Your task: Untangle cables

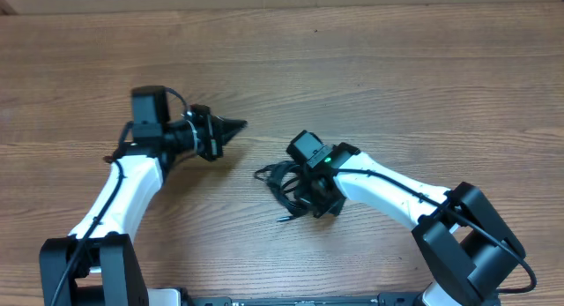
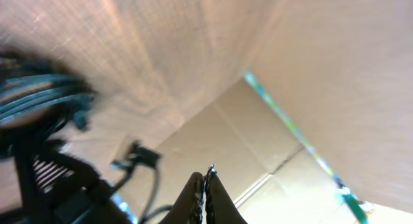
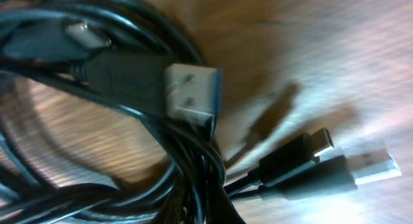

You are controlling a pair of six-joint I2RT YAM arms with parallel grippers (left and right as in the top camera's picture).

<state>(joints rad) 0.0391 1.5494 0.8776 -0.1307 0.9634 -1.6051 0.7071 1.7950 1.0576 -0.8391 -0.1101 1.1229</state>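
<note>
The cables (image 1: 280, 184) are bunched in one heap just toward 6 o'clock of the middle of the bench (image 1: 397, 68). In the right wrist view the cords are looped over and under each other, with a silver plug (image 3: 191, 93) laid across the loops and two more plugs at 4 o'clock. No cord is laid out alone, so the task is judged barely begun, with all the separating left. The right claw (image 1: 310, 198) is clenched over the heap; whether a cord is pinched cannot be told. The left claw (image 1: 236, 126) is clenched on nothing, at 10 o'clock of the heap and apart from it.
</note>
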